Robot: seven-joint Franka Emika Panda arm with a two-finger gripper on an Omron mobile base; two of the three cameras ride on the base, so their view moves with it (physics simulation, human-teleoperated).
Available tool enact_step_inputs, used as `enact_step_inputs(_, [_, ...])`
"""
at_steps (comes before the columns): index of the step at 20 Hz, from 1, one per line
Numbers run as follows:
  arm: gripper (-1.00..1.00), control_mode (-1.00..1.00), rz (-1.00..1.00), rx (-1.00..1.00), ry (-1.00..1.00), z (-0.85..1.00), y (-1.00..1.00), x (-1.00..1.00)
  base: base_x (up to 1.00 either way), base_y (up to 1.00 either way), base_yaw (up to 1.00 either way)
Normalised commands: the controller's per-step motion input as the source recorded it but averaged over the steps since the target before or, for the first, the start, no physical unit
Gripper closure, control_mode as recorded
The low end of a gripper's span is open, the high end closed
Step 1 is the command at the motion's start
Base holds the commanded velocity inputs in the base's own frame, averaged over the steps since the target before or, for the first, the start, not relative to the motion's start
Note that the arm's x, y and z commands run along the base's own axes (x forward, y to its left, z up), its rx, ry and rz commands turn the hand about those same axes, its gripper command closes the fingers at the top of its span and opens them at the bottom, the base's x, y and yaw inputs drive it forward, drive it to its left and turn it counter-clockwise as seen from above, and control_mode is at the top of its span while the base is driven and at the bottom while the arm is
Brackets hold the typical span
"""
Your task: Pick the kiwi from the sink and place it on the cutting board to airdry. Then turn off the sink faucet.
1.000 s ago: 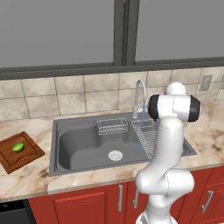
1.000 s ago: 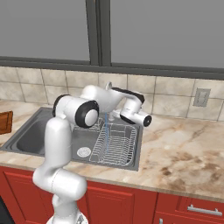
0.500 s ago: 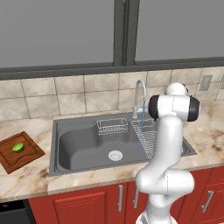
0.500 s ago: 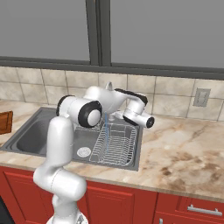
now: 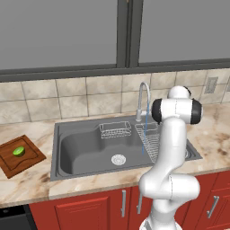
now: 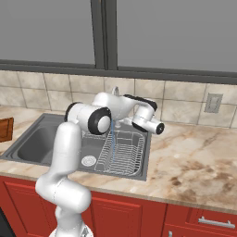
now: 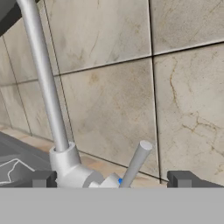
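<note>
Resting on the cutting board [image 5: 20, 155], the kiwi [image 5: 18, 151] lies near its middle, on the counter [image 5: 31, 188] left of the sink [image 5: 85, 150]. From the sink faucet [image 5: 143, 96] a thin blue stream of water [image 5: 143, 139] falls to the wire rack [image 5: 152, 141] at the basin's right side. A smaller wire basket [image 5: 114, 130] hangs at the back wall, and the round drain [image 5: 117, 159] lies on the basin floor.

From the hand, the faucet's stem [image 7: 43, 78] rises beside its slanted lever [image 7: 135, 164], both before the beige tiled wall [image 7: 175, 87]. The gripper [image 7: 111, 180] stands released, its two fingertips [image 7: 43, 179] spread wide to either side of the lever and faucet base, touching neither.

From the right, the arm's wrist [image 6: 146, 120] reaches past the faucet toward the wall, hiding most of the spout; the marbled counter [image 6: 194, 162] runs on to an outlet [image 6: 213, 102]. Red cabinets [image 5: 103, 209] sit below, a grey window above.
</note>
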Motion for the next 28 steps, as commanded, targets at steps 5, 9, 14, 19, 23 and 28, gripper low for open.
enact_step_inputs(5, [-1.0,-1.0,0.0,0.0,0.0,-0.11,-0.08,0.22,0.0,0.0,0.0])
enact_step_inputs(9, [-1.0,-1.0,0.0,0.0,0.0,-0.11,-0.02,0.25,0.0,0.0,0.0])
enact_step_inputs(14, [-1.0,-1.0,0.0,0.0,0.0,-0.12,0.0,0.3,0.0,0.0,0.0])
enact_step_inputs(19, [-1.0,-1.0,0.0,0.0,0.0,-0.06,0.0,0.34,0.0,0.0,0.0])
enact_step_inputs(23, [-1.0,-1.0,0.0,0.0,0.0,-0.02,0.0,0.34,0.0,0.0,0.0])
enact_step_inputs(28, [-1.0,-1.0,0.0,0.0,0.01,-0.03,0.0,0.36,0.0,0.0,0.0])
